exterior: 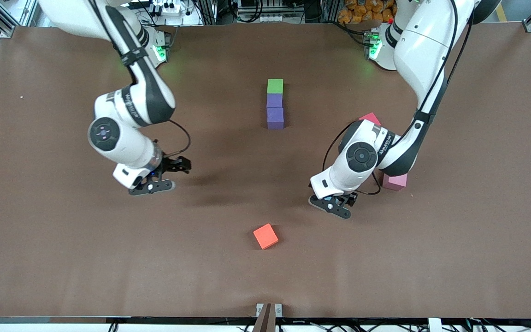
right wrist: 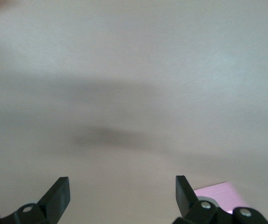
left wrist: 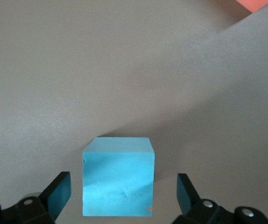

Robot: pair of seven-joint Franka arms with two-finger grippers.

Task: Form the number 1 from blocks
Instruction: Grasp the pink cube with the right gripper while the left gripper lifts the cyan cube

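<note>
**Left gripper lined up on the blue cube, nothing gripped yet**

You have a column begun near the middle of the brown table [exterior: 62,258]: a green foam cube [exterior: 275,85] with two purple foam cubes [exterior: 274,100] touching it in a line, each nearer the front camera than the last. An orange foam cube [exterior: 265,236] lies alone, well nearer the camera than that column. A pink foam cube [exterior: 395,181] and a red foam cube [exterior: 369,118] sit toward the left arm's end, both partly hidden by that arm.

Your left gripper [exterior: 334,207] hangs low with its fingers [left wrist: 59,193] spread wide and a light blue foam cube [left wrist: 118,176] sitting between them, untouched. Your right gripper [exterior: 166,174] is moving over bare table at the right arm's end, fingers apart and holding nothing.

The blue cube looks slightly off centre between the fingers, closer to one than the other, so closing now would probably nudge or twist it before it seats. Soft foam may also squash and spring out. Carrying it to the column, watch the left arm's elbow over the pink cube, and set down gently or you may knock the purple cubes out of line
</note>
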